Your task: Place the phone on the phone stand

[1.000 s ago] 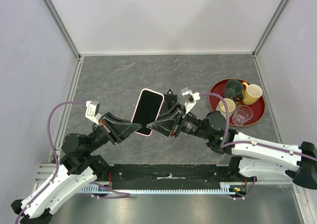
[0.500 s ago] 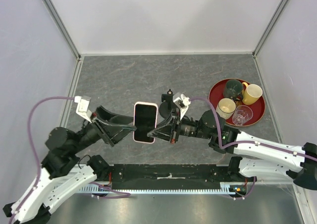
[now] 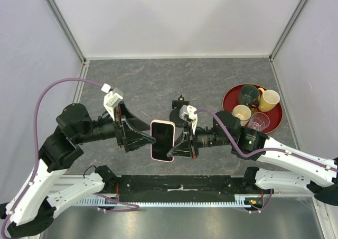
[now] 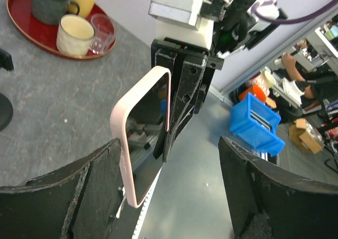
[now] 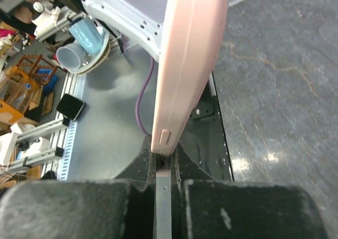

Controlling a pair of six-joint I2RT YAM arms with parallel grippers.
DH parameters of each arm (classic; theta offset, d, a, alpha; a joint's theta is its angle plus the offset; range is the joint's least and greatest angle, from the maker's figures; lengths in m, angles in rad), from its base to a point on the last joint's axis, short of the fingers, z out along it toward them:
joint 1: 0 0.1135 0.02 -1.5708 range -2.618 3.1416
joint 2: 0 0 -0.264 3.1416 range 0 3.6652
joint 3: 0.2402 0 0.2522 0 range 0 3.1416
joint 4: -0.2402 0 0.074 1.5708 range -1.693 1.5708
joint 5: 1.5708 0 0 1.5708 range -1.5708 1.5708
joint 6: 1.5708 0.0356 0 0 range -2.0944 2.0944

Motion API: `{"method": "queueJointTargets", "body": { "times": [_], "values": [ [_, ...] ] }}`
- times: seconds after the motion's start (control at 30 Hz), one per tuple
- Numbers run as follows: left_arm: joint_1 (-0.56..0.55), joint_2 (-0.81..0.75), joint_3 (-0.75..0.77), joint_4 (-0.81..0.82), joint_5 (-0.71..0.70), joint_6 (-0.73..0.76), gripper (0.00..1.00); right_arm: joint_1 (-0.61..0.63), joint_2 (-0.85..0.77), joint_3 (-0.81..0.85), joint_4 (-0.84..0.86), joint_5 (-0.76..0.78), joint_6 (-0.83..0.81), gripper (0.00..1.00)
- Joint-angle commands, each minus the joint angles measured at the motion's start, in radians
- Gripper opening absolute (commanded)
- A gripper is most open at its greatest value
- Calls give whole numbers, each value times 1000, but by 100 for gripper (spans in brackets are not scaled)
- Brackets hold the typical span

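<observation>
Top external view: the phone (image 3: 162,139) is held off the table (image 3: 132,85), between the two arms and in front of the bases. Its black screen faces up toward the camera, long side running near to far.

The right gripper (image 3: 175,147) is closed on the phone's right long edge. In the right wrist view the phone (image 5: 187,64) is seen edge-on, pale pink back showing. Its lower end is pinched between the two fingers of the right gripper (image 5: 163,158), with no gap visible at the pads.

The left gripper (image 3: 149,135) is spread wide and grips nothing. Its tips are just beside the phone's left long edge.

In the left wrist view the phone (image 4: 142,144) stands on edge inside the open span of the left gripper (image 4: 170,140). It sits much closer to the left-hand finger (image 4: 58,196) than to the other, from which it is well apart. The phone's pink rim runs right up to the near finger; whether it is touching cannot be told. The right gripper (image 4: 182,99) is seen clamped on the phone's far edge.

The phone stand (image 3: 177,116) is on the table just beyond the right wrist, partly hidden by it. The phone is near the stand but is not on it.

A red tray (image 3: 275,116) holding cups lies at the right of the table, well apart from the phone.
</observation>
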Motion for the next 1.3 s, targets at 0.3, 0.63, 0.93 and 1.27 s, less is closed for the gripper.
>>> {"method": "queueJointTargets", "body": {
  "times": [0.3, 0.63, 0.93, 1.27],
  "values": [
    [-16, 57, -12, -62, -16, 22, 86, 21, -35, 72, 43, -76, -82, 0],
    [-16, 99, -69, 74, 253, 4, 48, 20, -24, 87, 45, -96, -82, 0],
    [-17, 135, -30, 90, 257, 53, 7, 20, -3, 118, -21, -113, -113, 0],
    [-16, 36, 4, -147, -527, 150, 2, 20, -47, 24, -233, 1068, 88, 83]
  ]
}}
